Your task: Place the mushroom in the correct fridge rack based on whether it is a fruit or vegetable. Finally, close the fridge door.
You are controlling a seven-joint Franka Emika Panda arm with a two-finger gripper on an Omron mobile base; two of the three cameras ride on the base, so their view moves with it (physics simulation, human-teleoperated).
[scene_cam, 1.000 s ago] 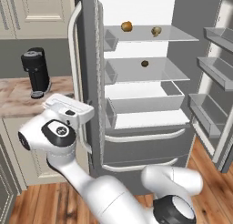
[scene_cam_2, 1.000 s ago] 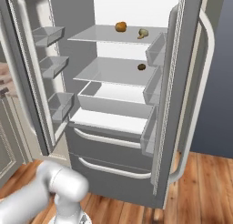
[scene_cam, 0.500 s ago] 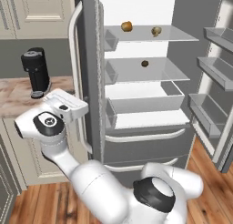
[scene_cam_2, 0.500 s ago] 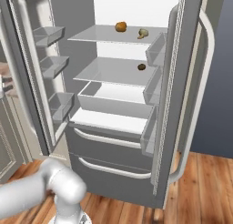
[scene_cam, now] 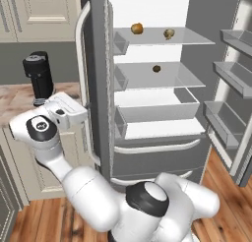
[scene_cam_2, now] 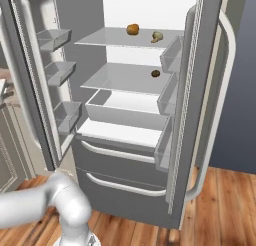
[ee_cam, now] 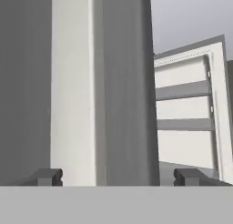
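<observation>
- The mushroom (scene_cam: 169, 34) sits near the top of the left base view, right of centre, on the fridge rack (scene_cam: 197, 39); it is a small, lumpy, pale tan thing with a rounded cap.
- In the right base view the mushroom (scene_cam_2: 157, 36) lies upper centre, on the same clear, flat top shelf (scene_cam_2: 100, 38), near its right end.
- Just to its left on that shelf rests a smooth, round orange-brown item (scene_cam: 137, 28), apart from the mushroom.
- One shelf down, a small dark ball (scene_cam: 156, 68) lies on a lower glass shelf (scene_cam: 184, 81).
- Under it a white drawer bin (scene_cam_2: 125, 115) sits pulled forward, box-shaped and matte.
- Both grey fridge doors stand open; the right base view shows the left door (scene_cam_2: 30, 75) with its inner bins, which the left base view shows only in part.
- The left base view alone shows a dark coffee machine (scene_cam: 39, 76) at mid left on a marbled counter (scene_cam: 15, 96).
- The gripper (ee_cam: 117, 176) appears in the hand view with its two dark fingertips (ee_cam: 48, 176) wide apart at the bottom corners, nothing between them; a grey door edge and pale handle (ee_cam: 73, 82) run upright just ahead.
- In the left base view the white hand (scene_cam: 66, 110) sits at mid left, beside the long curved door handle (scene_cam: 81, 78).
</observation>
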